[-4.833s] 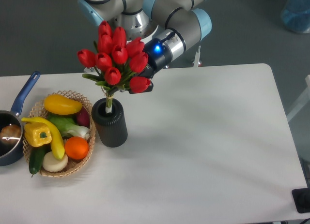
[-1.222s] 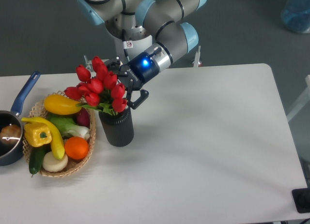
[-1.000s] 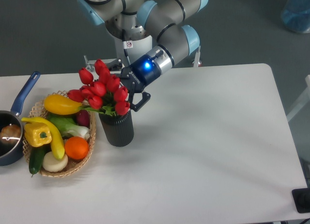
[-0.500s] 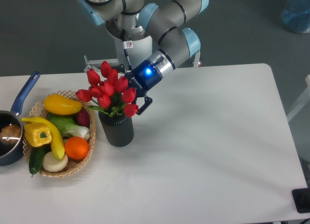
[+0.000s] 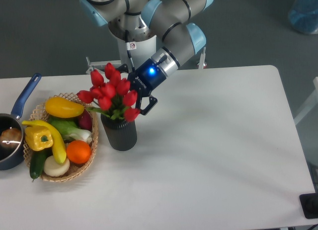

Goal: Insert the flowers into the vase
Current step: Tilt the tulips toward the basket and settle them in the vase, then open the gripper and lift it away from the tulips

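tabletop (image 5: 213, 155): white, most of it bare; all objects sit toward the left edge.
basket (image 5: 84, 165): wicker, near the left edge, just left of the vase and about touching it; holds an orange, yellow pepper, cucumber, onion, yellow squash and some greens.
pot (image 5: 12, 135): blue-handled, at the left edge, partly cut off by the frame; something pale inside, can't tell what.
vase (image 5: 119, 134): dark ribbed cylinder, upright, toward the left side about midway between near and far edges, right beside the basket.
flowers (image 5: 110, 91): red tulip bunch sitting in the vase mouth, leaves at rim level, stems hidden inside; heads lean toward the left and far side, spread wider than the vase.
pincer (image 5: 141, 102): on the right side of the bunch, just above the vase rim; one dark finger shows by the lowest tulip, the other is hidden behind blooms. It stands open and has let go of the stems.
arm (image 5: 171, 38): reaches down from the far edge, blue light lit on the wrist.
progress: insertion looks basically done, bunch seated low in the vase.
left to do: pull the pincer clear without dragging the blooms or tipping the vase; bunch looks tilted, may settle.
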### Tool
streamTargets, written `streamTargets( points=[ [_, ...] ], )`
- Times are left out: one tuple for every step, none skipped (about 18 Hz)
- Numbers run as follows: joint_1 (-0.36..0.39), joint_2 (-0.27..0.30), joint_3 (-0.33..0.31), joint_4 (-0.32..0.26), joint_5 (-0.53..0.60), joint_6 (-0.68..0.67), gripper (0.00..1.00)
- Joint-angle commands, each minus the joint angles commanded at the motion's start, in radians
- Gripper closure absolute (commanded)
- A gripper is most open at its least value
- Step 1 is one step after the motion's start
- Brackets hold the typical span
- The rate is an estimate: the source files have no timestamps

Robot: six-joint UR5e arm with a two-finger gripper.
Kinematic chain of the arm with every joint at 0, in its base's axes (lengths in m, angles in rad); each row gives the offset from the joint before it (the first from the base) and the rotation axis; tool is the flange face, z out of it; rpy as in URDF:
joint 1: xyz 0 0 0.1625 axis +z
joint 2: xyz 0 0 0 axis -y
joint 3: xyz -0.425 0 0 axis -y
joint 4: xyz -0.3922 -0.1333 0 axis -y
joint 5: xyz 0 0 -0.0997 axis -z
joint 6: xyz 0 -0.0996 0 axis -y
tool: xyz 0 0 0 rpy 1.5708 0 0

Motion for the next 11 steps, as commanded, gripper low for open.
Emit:
streamTargets(
  points=[
    [0.008,0.012,0.002,-0.014,0.017,0.001,0.00],
    [0.021,0.032,0.002,-0.032,0.040,0.002,0.00],
    [0.026,0.041,0.002,-0.043,0.051,0.002,0.00],
    [0.028,0.051,0.002,-0.048,0.060,0.003,0.00],
    [0.032,0.054,0.003,-0.049,0.071,0.002,0.00],
    [0.041,0.058,0.003,-0.049,0.086,0.003,0.00],
    [0.048,0.068,0.003,-0.052,0.098,0.003,0.00],
    [0.051,0.072,0.003,-0.061,0.100,0.003,0.00],
    [0.051,0.083,0.003,-0.071,0.101,0.003,0.00],
    [0.051,0.092,0.003,-0.080,0.104,0.003,0.00],
    [0.052,0.106,0.003,-0.087,0.118,0.003,0.00]
  ],
)
